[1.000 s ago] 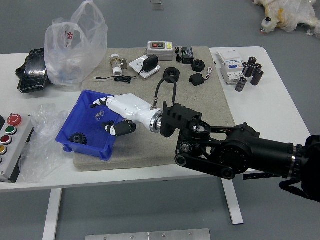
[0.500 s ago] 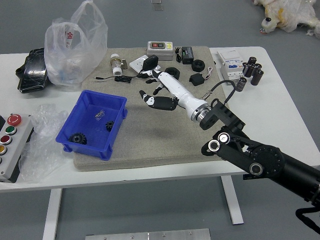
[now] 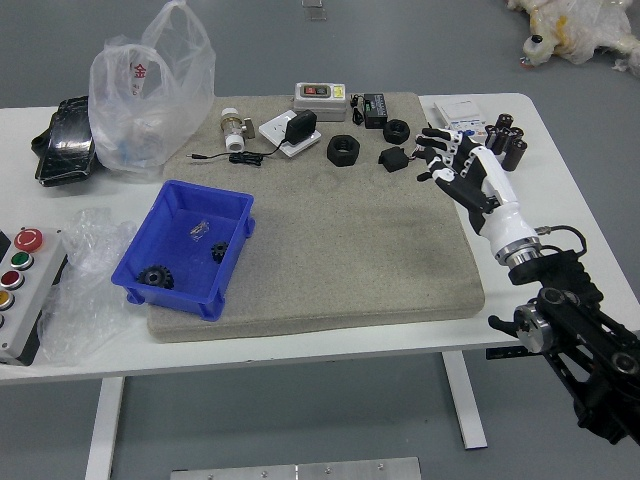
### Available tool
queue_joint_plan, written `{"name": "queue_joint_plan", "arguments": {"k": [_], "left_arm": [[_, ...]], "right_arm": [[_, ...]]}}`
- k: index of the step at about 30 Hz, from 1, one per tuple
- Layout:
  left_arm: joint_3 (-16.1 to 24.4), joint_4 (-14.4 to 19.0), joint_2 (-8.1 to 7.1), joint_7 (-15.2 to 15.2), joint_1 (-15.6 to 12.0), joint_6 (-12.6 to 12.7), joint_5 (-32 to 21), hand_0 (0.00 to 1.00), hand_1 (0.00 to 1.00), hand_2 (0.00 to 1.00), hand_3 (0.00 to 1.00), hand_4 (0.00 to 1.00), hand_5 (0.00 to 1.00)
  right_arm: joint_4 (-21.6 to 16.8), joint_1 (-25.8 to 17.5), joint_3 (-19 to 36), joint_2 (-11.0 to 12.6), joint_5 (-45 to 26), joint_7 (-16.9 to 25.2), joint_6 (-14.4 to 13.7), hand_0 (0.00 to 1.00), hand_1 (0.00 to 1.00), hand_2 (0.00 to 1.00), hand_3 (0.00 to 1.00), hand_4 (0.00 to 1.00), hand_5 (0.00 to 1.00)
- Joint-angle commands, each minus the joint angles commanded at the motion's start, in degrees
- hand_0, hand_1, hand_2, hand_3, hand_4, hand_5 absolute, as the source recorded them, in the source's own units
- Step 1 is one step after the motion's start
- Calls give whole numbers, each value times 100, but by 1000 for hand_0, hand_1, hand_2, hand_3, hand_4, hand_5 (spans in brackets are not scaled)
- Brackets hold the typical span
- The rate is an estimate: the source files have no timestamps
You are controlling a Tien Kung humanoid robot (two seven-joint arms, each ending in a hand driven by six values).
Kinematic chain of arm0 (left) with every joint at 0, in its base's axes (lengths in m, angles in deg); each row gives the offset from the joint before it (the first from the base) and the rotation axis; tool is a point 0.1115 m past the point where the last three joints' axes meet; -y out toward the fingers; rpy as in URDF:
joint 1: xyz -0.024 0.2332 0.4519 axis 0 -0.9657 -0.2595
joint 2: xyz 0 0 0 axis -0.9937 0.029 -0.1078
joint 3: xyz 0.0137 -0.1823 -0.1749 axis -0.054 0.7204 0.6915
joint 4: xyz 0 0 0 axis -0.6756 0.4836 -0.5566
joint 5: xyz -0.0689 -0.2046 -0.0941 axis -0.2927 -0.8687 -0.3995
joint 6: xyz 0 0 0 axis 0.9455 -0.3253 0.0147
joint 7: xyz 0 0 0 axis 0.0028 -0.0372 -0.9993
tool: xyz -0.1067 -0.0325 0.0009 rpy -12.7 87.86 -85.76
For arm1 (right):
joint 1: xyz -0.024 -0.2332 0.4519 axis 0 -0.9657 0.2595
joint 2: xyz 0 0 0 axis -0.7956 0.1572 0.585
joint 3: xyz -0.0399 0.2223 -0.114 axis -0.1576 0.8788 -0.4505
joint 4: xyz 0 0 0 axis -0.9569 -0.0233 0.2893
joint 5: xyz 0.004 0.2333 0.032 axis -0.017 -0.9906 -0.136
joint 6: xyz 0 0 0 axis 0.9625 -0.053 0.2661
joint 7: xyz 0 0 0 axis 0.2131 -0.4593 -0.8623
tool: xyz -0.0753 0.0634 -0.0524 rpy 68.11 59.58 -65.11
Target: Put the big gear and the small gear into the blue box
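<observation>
fingers [image 3: 443, 153] spread and released, the white-and-black right hand [image 3: 485, 185] hangs above the right side of the table, near the mat's right edge, with nothing in its grasp. in the head view the black right arm [image 3: 585, 345] reaches in from the lower right corner, its hand pointing forward and a bit left, well apart from the blue box [image 3: 170, 230].

the box sits toward the left, over the left edge of the grey-beige mat [image 3: 350, 240] on the white table [image 3: 300, 348]. both gears lie inside it: the big gear [image 3: 156, 276] at the near left corner, the small gear [image 3: 219, 251] by the right wall. a little silvery thing [image 3: 200, 230] lies in there too, too small to make out.

left of the box are crumpled clear plastic [image 3: 85, 285] and a panel with coloured buttons [image 3: 15, 315]; beyond it, a clear plastic bag [image 3: 150, 105] and a black package [image 3: 70, 145]. along the mat's far part sit a fitting [image 3: 234, 130], a meter [image 3: 320, 95], two black rings [image 3: 343, 150] and a black block [image 3: 394, 158]. at the far right stand a white carton [image 3: 462, 125] and some black cylinders [image 3: 514, 150].
</observation>
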Motion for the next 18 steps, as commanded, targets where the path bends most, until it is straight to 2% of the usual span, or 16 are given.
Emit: {"name": "queue_joint_plan", "arguments": {"k": [4,11,18], "left_arm": [[40,1,-29,12,17,-23,70,650,594,568,657,679,362],[95,-1,-84,8,36,-47,161,650,593,568,657,679,362],[70,-1,-70,-9,4,-17,85,650,594,568,657,680,362]], "right_arm": [[-25,-246,281,12,-324,34,53,489,673,691,672,555,250],[-177,-271,462,41,-290,38,56,493,675,692,674,559,257],[-188,-325,593,70,-283,40,55,500,676,693,675,559,258]]}}
